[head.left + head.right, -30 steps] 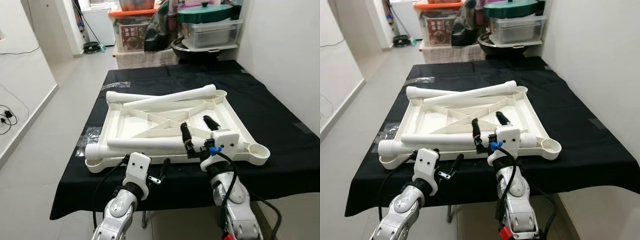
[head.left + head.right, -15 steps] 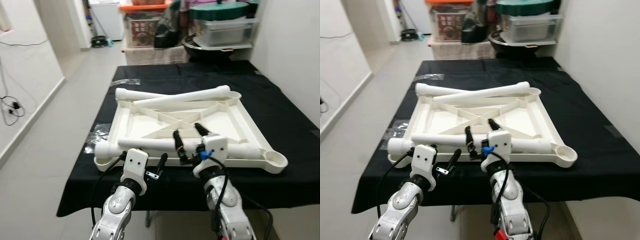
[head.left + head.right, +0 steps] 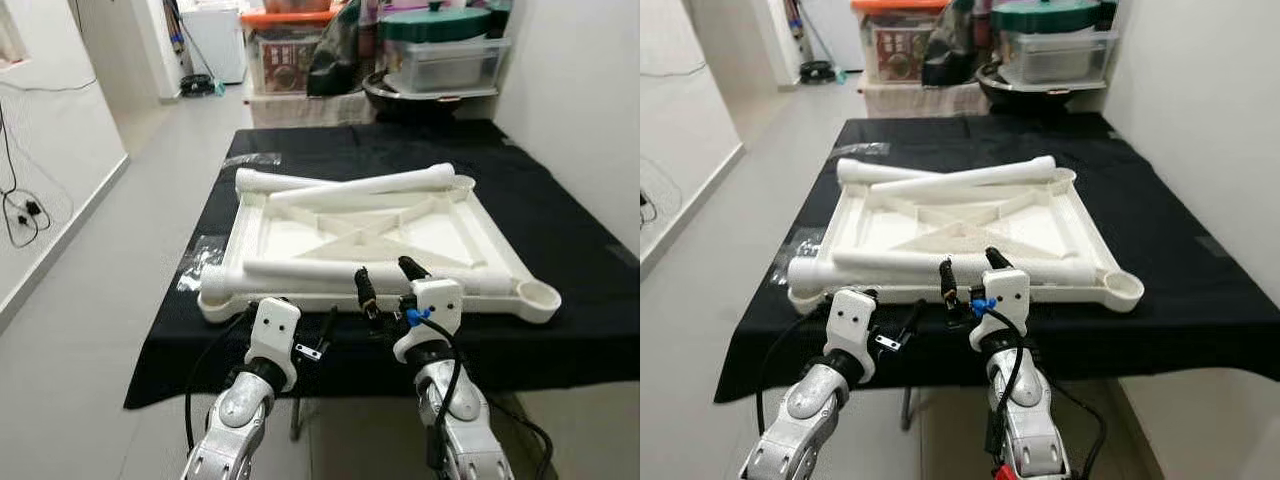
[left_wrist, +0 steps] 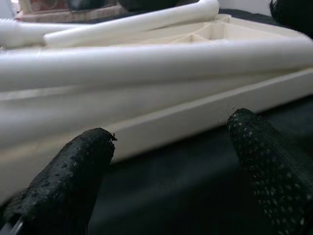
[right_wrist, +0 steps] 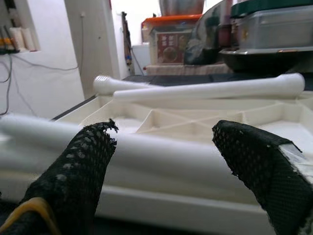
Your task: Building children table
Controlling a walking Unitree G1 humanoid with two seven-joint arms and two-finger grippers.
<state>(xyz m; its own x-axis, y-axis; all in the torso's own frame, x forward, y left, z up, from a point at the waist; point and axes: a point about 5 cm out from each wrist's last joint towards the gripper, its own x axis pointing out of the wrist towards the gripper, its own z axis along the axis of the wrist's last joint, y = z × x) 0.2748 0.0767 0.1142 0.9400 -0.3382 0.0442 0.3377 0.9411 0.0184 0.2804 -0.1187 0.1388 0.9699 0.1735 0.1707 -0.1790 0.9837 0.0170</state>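
I see the black cloth-covered table (image 3: pixel 590 330) carrying the white plastic children's tabletop (image 3: pixel 490 235), upside down with its ribbed underside showing. The whole view has shifted over the last second, so I take that as my head camera moving; the tabletop itself looks unmoved on the cloth. Four white plastic table legs lie on it: two long legs side by side along the near edge, and two crossed legs (image 3: pixel 350 185) at the far edge.

What has changed is my right gripper (image 3: pixel 386 283). A second ago its fingers straddled a near leg; now it has pulled back to the near rim, fingers spread wide and empty. My left gripper (image 4: pixel 166 161) hangs low by the near edge, also wide apart, empty.

No leg looks fitted into a corner socket (image 3: pixel 538 294) yet, so I judge the assembly barely begun.
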